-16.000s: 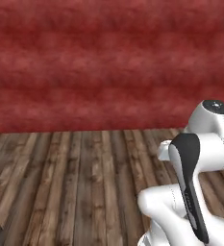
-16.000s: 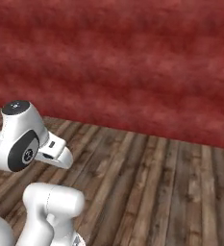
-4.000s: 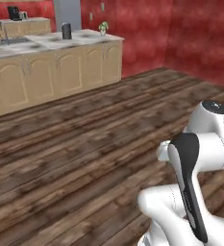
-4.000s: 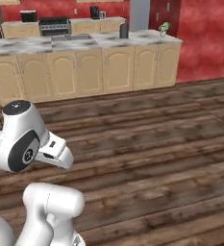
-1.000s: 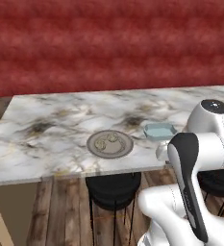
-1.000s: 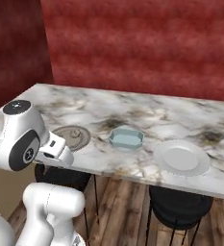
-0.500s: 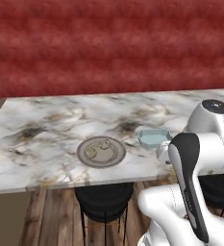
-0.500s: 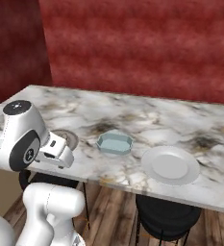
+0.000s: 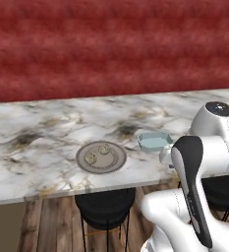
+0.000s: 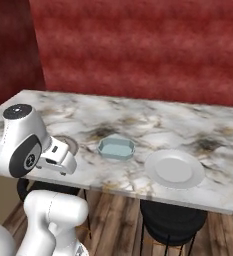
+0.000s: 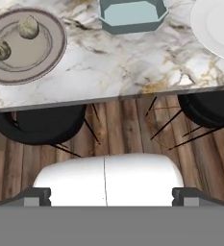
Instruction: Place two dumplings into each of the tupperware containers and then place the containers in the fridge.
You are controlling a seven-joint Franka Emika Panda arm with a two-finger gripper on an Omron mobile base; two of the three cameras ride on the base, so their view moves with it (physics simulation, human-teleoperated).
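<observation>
- two small lumpy tan-brown dumplings lie side by side on a round grey-brown plate near the front edge of the marble counter.
- one shallow translucent light-blue octagonal container sits just beside that plate, between it and a round white plate.
- the tool hangs back off the counter's edge, over the wood floor, its jaws fully apart and holding nothing.
- the step in hand looks like the first pick: reach over a dumpling, come straight down and close gently on its middle.
- two black stools stand under the counter.
</observation>
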